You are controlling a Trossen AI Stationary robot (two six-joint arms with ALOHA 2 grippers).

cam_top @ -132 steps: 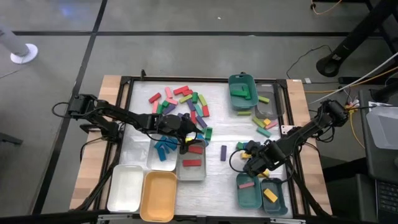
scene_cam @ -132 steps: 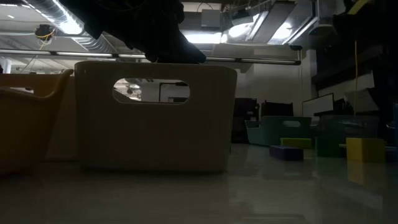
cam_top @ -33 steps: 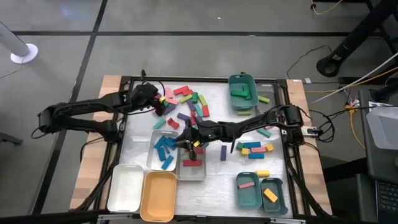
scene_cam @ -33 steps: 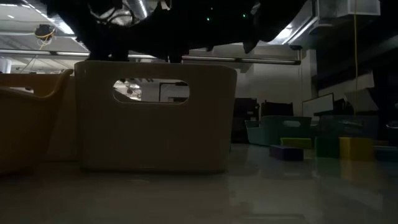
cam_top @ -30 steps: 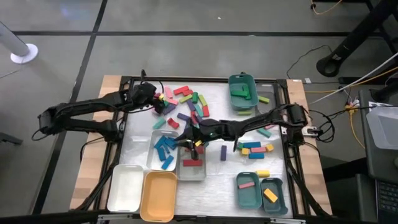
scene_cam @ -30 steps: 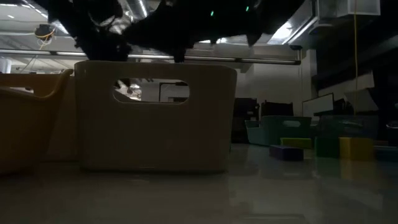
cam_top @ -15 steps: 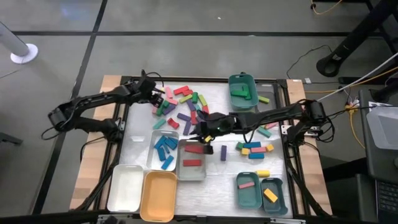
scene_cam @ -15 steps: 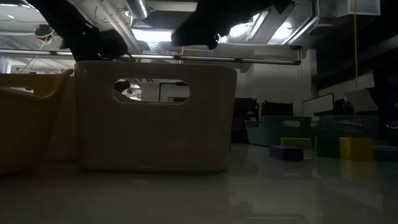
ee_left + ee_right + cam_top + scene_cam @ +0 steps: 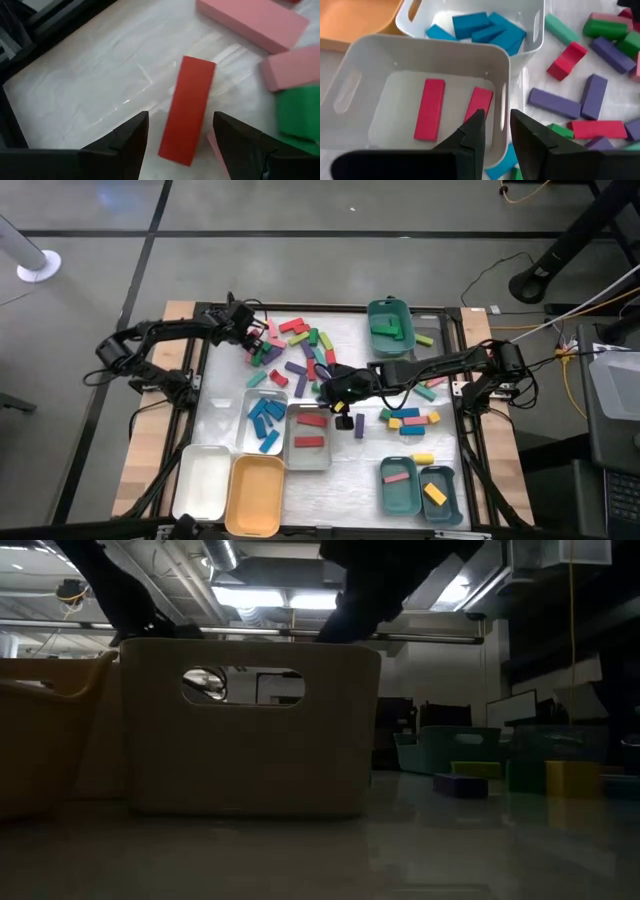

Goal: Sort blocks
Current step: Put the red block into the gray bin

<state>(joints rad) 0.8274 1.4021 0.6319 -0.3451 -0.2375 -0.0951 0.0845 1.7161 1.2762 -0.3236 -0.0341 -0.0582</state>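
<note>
Left claw lining up on a red block at the pile's edge

The red block (image 9: 187,110) lies flat on the table between the half-open, empty left claw (image 9: 180,132); lower squarely, then close. The right claw (image 9: 495,131), narrowly parted and empty, hovers over the grey tray (image 9: 470,55) holding two red blocks.

Floor (image 9: 300,240): grey concrete, crossed by dark seams. White round base (image 9: 38,266) at 10 o'clock. Black stand foot (image 9: 535,283) at 2 o'clock, cables (image 9: 585,315) trailing beside it. Bench (image 9: 150,440): pale wood edge under black frame. Ceiling: ducts (image 9: 120,580) and strip lights (image 9: 265,600), level view. Back wall (image 9: 440,680) pale.
</note>
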